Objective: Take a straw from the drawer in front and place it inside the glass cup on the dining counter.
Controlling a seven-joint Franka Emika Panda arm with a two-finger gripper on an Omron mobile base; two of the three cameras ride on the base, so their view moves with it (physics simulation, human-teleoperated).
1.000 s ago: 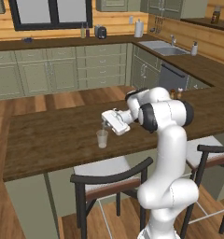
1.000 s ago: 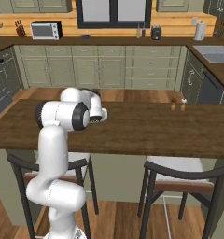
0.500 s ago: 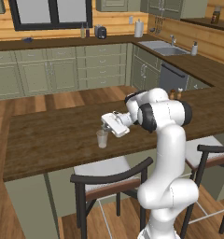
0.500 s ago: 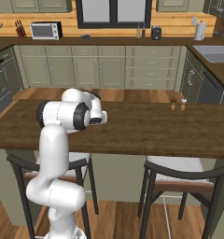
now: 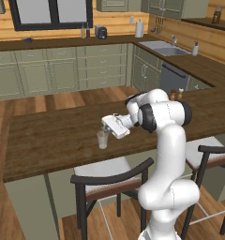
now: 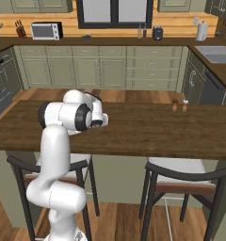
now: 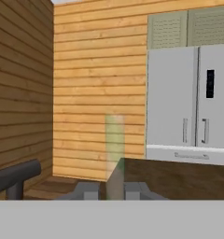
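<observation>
Gripper (image 5: pixel 108 125) level, pointing sideways just above glass cup (image 5: pixel 102 139) on dining counter (image 5: pixel 48 140). Straw (image 7: pixel 115 154) clamped between fingertips (image 7: pixel 88 190), long axis upright in hand view.

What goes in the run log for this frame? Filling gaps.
phase: at cup | gripper: beside glass cup, holding straw | cup: upright on dining counter | straw: upright between fingertips

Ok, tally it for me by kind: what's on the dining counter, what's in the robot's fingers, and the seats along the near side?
glass cup: 1
small shakers: 2
straw, held between the fingers: 1
chairs: 2
Total: 6
</observation>
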